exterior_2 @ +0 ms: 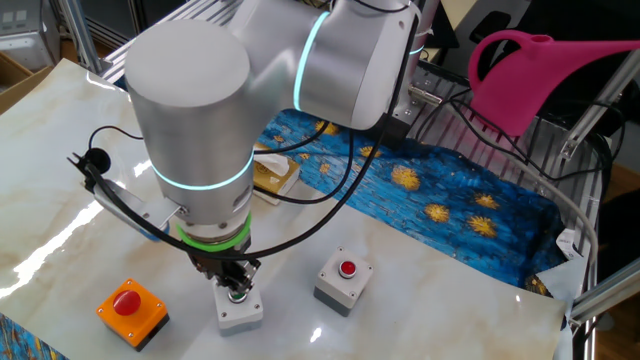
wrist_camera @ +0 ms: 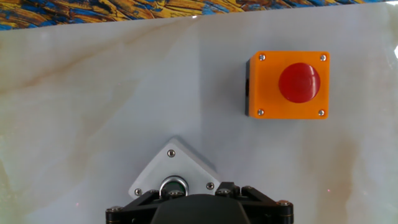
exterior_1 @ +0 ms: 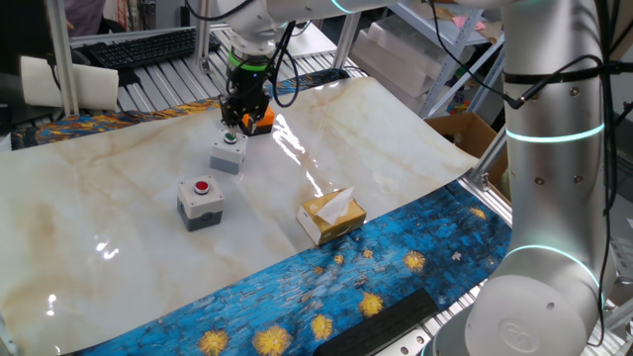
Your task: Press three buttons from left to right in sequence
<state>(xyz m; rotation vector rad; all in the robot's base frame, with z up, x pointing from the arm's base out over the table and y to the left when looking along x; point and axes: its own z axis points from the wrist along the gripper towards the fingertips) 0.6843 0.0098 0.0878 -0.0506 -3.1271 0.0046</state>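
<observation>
Three button boxes sit on the marble-patterned mat. The grey box with the red button (exterior_1: 201,201) is nearest the front in one fixed view and also shows in the other fixed view (exterior_2: 343,280). The grey box with the green button (exterior_1: 227,151) lies directly under my gripper (exterior_1: 238,121). In the other fixed view my gripper (exterior_2: 236,288) reaches down onto the top of this box (exterior_2: 238,312). The hand view shows the green button (wrist_camera: 173,185) at the edge of the gripper body. The orange box with the red button (wrist_camera: 288,85) stands apart to the side. The fingertips are hidden.
A tan tissue box (exterior_1: 331,215) stands on the mat near the blue starry cloth (exterior_1: 326,287). A pink watering can (exterior_2: 530,70) and cables lie beyond the table edge. A paper roll (exterior_1: 69,81) and a keyboard (exterior_1: 138,46) are at the back.
</observation>
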